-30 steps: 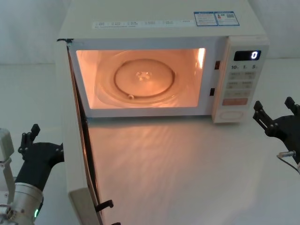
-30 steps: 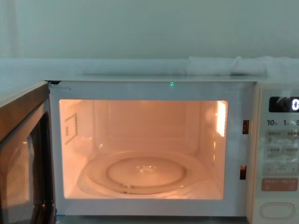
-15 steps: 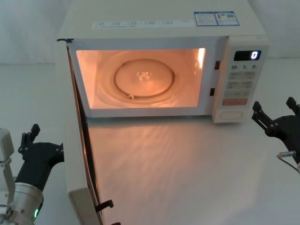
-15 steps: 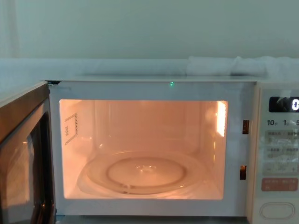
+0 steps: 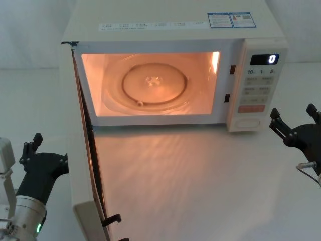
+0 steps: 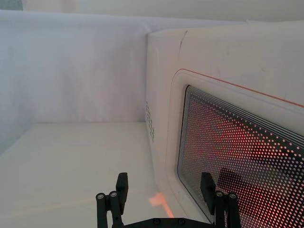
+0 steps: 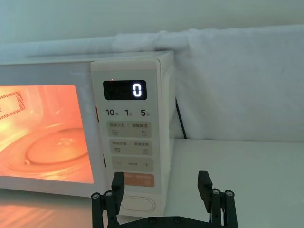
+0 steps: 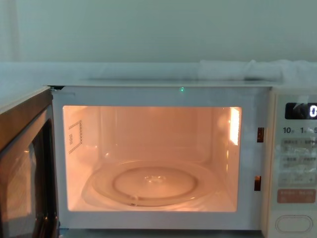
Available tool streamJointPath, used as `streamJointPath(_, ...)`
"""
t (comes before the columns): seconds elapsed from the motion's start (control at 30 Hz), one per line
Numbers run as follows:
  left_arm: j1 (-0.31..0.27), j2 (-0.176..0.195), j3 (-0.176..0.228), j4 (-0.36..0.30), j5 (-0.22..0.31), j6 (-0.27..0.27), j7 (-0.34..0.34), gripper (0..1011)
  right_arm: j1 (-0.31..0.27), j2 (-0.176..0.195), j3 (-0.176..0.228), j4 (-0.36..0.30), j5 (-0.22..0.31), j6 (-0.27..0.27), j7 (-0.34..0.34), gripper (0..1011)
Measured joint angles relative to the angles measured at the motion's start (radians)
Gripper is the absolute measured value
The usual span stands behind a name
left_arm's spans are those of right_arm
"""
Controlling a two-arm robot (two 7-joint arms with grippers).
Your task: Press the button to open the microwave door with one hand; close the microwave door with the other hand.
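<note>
The microwave (image 5: 170,65) stood with its cavity lit and the microwave door (image 5: 83,165) swung fully outward from the hinge at its left front corner. The button (image 7: 137,204) sat at the bottom of the microwave's keypad strip. The right gripper (image 5: 295,131) hung just in front of that strip, fingers spread and empty, probably clear of the button because the door was already released. The left gripper (image 5: 37,159) waited beside the door's outer face, fingers parted and empty, apparently positioned to push it shut.
</note>
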Motion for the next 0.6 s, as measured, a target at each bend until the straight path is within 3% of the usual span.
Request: streamJointPath(0.6,0.0,0.0,0.0,0.0,0.0,0.0,0.0,1001,0.0,0.0,0.0,0.0,0.0,0.0,0.0,1000)
